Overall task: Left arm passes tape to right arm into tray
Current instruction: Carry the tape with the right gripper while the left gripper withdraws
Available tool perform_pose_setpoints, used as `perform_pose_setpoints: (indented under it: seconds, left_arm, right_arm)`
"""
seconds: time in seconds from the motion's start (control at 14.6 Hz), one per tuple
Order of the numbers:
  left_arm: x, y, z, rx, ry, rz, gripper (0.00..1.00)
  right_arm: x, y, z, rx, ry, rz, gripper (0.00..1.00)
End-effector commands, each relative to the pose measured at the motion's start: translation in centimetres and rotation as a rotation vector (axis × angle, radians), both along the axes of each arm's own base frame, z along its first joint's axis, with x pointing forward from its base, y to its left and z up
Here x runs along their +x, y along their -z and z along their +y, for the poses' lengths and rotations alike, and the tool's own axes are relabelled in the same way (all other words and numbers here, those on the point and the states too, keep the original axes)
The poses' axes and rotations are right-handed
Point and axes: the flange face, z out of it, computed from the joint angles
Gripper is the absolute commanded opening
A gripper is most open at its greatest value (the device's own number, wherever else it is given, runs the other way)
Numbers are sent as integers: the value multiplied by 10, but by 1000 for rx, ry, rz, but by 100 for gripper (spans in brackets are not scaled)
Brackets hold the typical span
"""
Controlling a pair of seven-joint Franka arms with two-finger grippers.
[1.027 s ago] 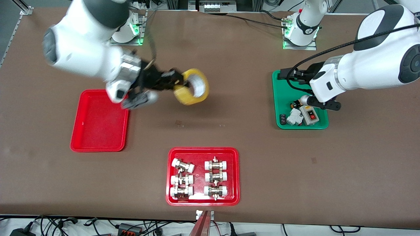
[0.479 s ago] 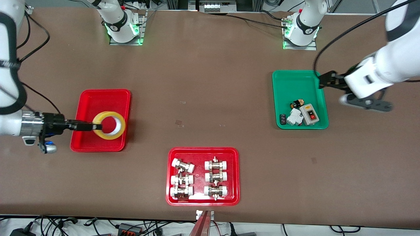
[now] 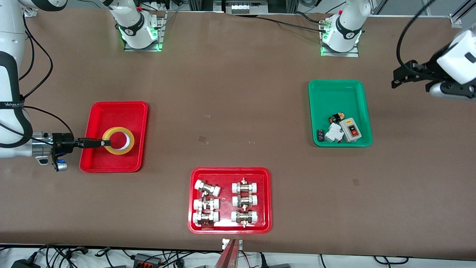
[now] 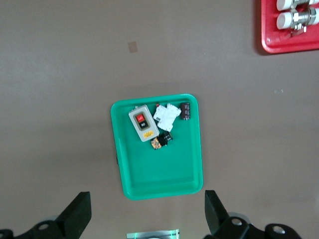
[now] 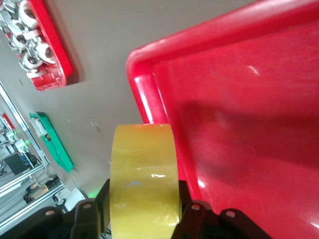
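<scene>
tape low over tray

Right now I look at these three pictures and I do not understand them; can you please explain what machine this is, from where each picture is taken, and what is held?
These are two robot arms at a brown table. One picture looks down from high across the table; the other two come from a camera on each wrist. The right gripper is shut on the tape, a yellow roll, over the plain red tray; its wrist view shows the roll close up. The left gripper is open and holds nothing, up in the air beside the green tray with small electrical parts. Another red tray, nearest the camera, holds metal fittings.
</scene>
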Motion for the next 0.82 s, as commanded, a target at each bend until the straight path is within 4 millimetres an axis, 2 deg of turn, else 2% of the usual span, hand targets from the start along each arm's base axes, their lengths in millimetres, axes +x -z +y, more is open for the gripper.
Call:
perform_pose_setpoints:
  seconds: [0.0,0.21,0.41,0.48,0.62,0.75]
  left_arm:
    - [-26,5,-8,51,3,-44,100]
    - [-25,8,-10,47,-51,-85,100]
    - [-23,6,-19,49,-58,-101,100]
    - [-19,8,-19,48,-58,-104,100]
    - [-11,10,-13,44,-70,-110,100]
    - [-2,15,-11,41,-70,-105,100]
  right_arm:
    - [-7,11,-8,41,-33,-26,22]
    - [-12,21,-12,58,-42,-21,22]
    - [-18,43,-20,77,-47,-20,22]
    - [-19,45,-21,78,-44,-18,22]
    - [-19,45,-23,77,-40,-18,31]
    - [-20,44,-27,81,-40,-17,32]
